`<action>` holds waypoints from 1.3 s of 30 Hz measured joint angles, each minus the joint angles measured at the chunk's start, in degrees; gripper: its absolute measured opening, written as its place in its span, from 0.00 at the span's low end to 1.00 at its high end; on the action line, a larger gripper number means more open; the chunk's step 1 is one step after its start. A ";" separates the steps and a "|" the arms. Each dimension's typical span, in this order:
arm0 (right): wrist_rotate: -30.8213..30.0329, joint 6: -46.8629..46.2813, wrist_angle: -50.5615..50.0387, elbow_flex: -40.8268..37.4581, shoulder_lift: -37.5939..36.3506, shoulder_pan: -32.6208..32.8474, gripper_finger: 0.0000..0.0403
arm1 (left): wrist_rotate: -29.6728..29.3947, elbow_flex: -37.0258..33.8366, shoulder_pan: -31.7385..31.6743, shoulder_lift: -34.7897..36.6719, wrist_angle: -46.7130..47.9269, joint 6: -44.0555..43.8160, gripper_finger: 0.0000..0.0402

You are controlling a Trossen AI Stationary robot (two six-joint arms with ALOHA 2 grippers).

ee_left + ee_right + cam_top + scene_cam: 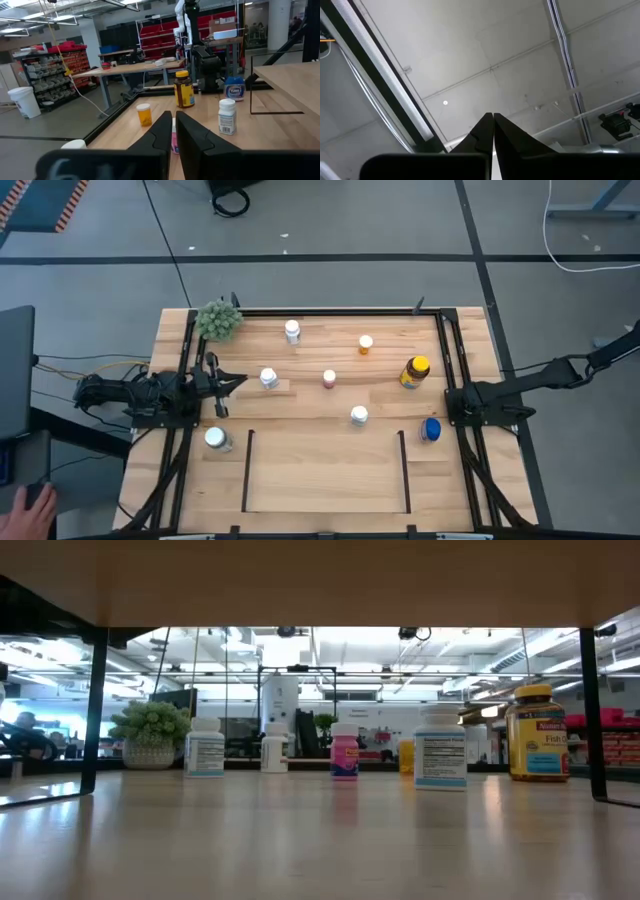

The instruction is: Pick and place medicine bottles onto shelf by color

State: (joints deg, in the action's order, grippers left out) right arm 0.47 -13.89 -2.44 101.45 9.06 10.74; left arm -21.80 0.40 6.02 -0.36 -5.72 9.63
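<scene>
From above, the shelf [325,480] is a bare bay of light planks between two thin black rails at the near edge of the table [320,395], and every bottle stands outside it. Taking the shelf as the landmark: a white bottle [359,416] stands just beyond its far right corner, the blue bottle [431,430] just outside its right rail, and another white-capped bottle [216,439] outside its left rail. Farther back stand a pink bottle [329,378], a small orange bottle [365,345], the amber bottle [415,372] and two more white bottles.

The left gripper [222,383] lies low at the table's left edge, well behind the shelf's left rail; its wrist view shows the fingers [192,137] pressed nearly together, holding nothing, pointed across the table at the amber, orange and blue bottles.

The right gripper [457,402] is held high, pointing up, out of the high view past its right side; its wrist view shows only grey ceiling, with its fingers [506,131] pressed together and empty.

The low view shows the labels and the green plant ball [150,734] side-on, but neither gripper.
</scene>
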 joint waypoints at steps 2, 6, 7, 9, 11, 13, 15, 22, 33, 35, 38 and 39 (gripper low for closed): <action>0.00 0.00 0.00 0.00 0.00 0.02 0.05 | 0.00 -0.01 -0.02 0.00 0.00 0.00 0.06; 0.00 0.00 0.00 0.00 0.00 0.01 0.05 | 0.00 0.00 -0.02 0.00 0.00 0.00 0.07; 0.02 0.00 0.00 0.00 0.00 0.02 0.05 | 0.01 0.00 -0.01 0.00 -0.02 0.00 0.07; 0.00 0.00 0.00 0.00 0.00 0.00 0.05 | 0.00 -0.01 -0.02 0.00 0.00 0.00 0.08; 0.00 0.00 0.01 0.00 0.00 0.00 0.05 | 0.00 0.00 -0.02 0.00 0.00 0.00 0.09; 0.01 0.00 0.00 0.00 0.00 0.00 0.05 | 0.02 -0.02 0.00 0.00 0.00 0.00 0.09; 0.02 0.00 0.00 0.00 0.00 0.01 0.05 | 0.00 -0.01 -0.02 0.00 0.00 0.00 0.09; 0.00 0.00 0.00 0.00 0.00 0.00 0.05 | 0.02 0.00 0.00 0.00 -0.02 0.00 0.07; 0.00 0.00 0.00 0.01 0.00 0.00 0.05 | 0.02 0.00 -0.01 0.00 -0.01 0.00 0.09; 0.01 0.00 0.00 0.00 0.00 0.00 0.05 | 0.01 0.00 -0.02 0.00 -0.01 0.00 0.09; 0.02 0.00 0.00 0.00 0.00 0.02 0.05 | 0.02 0.00 -0.02 0.00 -0.02 0.00 0.09; 0.00 0.00 0.00 0.00 0.00 0.00 0.05 | 0.02 -0.01 -0.01 0.00 -0.01 0.00 0.08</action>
State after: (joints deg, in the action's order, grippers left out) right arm 0.47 -13.89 -2.44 101.45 9.06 10.74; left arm -21.78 0.39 6.01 -0.36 -5.73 9.63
